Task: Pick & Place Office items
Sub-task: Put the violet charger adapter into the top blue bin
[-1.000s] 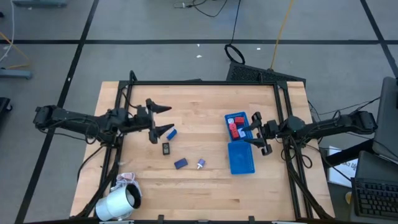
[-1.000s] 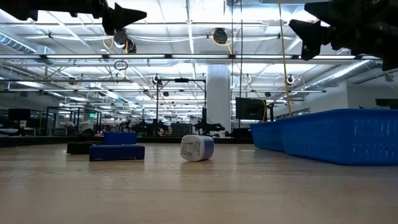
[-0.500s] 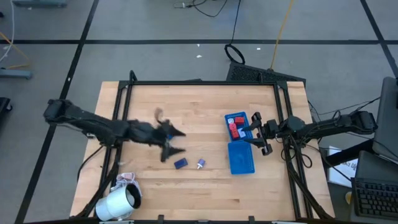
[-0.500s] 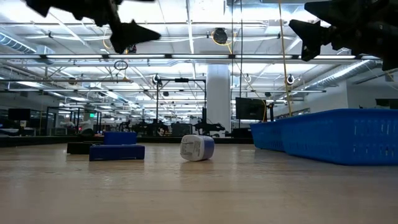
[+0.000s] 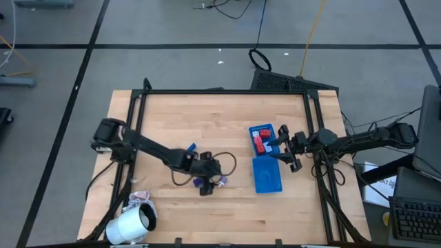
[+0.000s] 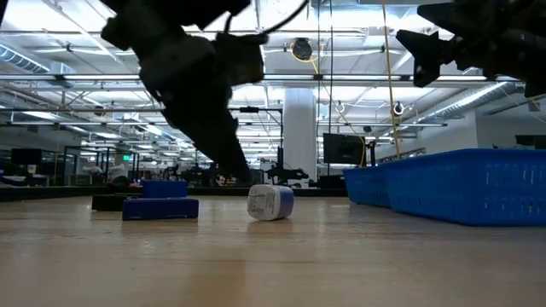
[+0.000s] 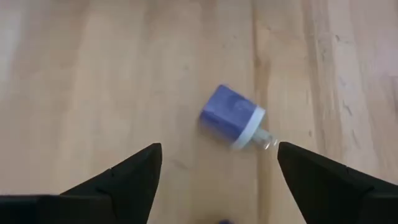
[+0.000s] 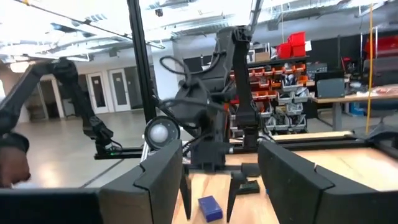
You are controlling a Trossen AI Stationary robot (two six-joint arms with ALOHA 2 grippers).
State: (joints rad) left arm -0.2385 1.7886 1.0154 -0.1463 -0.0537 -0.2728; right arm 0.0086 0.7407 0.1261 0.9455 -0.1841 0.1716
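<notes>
My left gripper [image 5: 209, 181] reaches over the small pieces near the table's middle, open and low. In the left wrist view a blue-and-white piece [image 7: 233, 118] lies on its side on the wood, ahead of and between my open fingers [image 7: 134, 177], untouched. The same piece [image 5: 222, 181] [image 6: 270, 203] sits beside a dark blue block [image 6: 160, 201], which the arm mostly hides from above. A light blue piece [image 5: 191, 147] lies farther back. Red pieces [image 5: 258, 142] sit in the blue tray [image 5: 267, 176]. My right gripper [image 5: 283, 147] hangs open above the tray's right edge.
A big white roll [image 5: 131, 224] lies at the table's near left corner. A black piece [image 6: 107, 203] rests left of the dark blue block. The blue tray's wall [image 6: 461, 192] stands at the right. Bare wood spreads along the near and far sides.
My left arm has swung from the table's left side toward the right and the near edge, coming down over the small pieces; its fingers have stayed open. The pieces have kept their places.
</notes>
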